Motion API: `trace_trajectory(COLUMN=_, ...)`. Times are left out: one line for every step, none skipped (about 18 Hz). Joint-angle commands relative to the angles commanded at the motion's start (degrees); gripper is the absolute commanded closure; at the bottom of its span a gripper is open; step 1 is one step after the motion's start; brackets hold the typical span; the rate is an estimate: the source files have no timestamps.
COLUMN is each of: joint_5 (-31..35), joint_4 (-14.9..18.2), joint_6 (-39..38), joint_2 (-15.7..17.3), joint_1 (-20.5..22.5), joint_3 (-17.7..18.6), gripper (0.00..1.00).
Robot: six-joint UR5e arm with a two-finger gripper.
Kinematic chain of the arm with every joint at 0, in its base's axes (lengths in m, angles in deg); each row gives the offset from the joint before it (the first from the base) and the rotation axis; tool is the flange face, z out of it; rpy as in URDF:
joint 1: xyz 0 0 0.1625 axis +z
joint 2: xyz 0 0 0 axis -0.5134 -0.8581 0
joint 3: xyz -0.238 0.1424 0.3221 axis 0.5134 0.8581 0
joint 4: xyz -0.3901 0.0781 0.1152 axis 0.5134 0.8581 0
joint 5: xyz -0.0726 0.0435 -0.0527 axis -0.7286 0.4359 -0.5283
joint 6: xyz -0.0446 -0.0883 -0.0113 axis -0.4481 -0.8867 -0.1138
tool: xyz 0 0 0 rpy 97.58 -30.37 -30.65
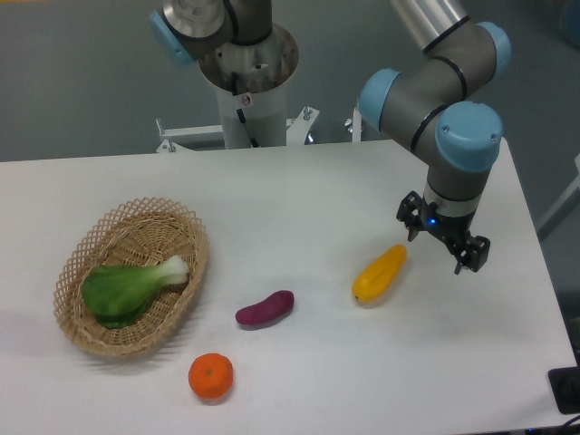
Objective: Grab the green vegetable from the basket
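gripper (442, 247) apart, empty, seemingly beside yellow vegetable (380, 273) | risk: long reach to bok choy (127, 287); fingers snag wicker basket (195, 237) rim

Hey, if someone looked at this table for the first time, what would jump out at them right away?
Probably the green vegetable lying inside the wicker basket at the left of the white table. Next, the gripper hanging over the right side, empty, just beside the yellow vegetable. Between them, near the front, sit a small purple vegetable and a bright orange.
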Motion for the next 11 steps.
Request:
trace_trajectory(joint_5=0.09, joint_4=0.0, joint_6=0.0, joint_2=0.0, joint_1=0.0, joint_3=0.0, gripper=0.0)
trace_trajectory(joint_5=0.09, joint_4=0.0, joint_6=0.0, joint_2=0.0, joint_1=0.0, joint_3=0.0, gripper=0.0)
trace_trajectory(joint_5=0.0, joint_4=0.0, joint_6=-0.26, joint_2=0.0, joint_1=0.0, joint_3=0.0, gripper=0.0)
trace_trajectory(joint_5=0.0, joint_4=0.0, joint_6=-0.26, joint_2=0.0, joint_1=0.0, joint_3=0.0, gripper=0.0)
trace_trajectory(joint_5=-0.35, joint_4=0.0, joint_6=-0.35, joint_2=0.0, joint_1=0.0, joint_3=0.0, gripper=0.0)
trace_trajectory(joint_5=-0.35, joint_4=0.0, joint_6=-0.44, joint_2=0.0, joint_1=0.0, joint_3=0.0, gripper=0.0)
trace_trajectory(joint_5=0.0, joint_4=-0.09, joint_6=-0.53, joint_2=-0.09, joint_1=-0.09, joint_3=0.09, gripper=0.0)
trace_trajectory(joint_5=0.0, joint_4=-0.26, joint_6=-0.87, joint_2=-0.35, joint_1=-0.17, joint_3=0.09, gripper=0.0)
trace_trajectory(joint_5=-0.09, joint_4=-0.35, joint_6=-1.23, joint_2=-0.35, joint_1=-0.26, joint_3=0.09, gripper=0.0)
trace_trajectory(joint_5=-0.44, joint_4=-0.26, joint_6=-1.58, joint_2=-0.35, joint_1=-0.35, joint_3=0.17, gripper=0.0)
trace_trajectory(joint_5=-0.61, joint_4=-0.18, joint_6=-2.19, joint_2=-0.09, joint_1=-0.53, joint_3=0.35, gripper=0.0)
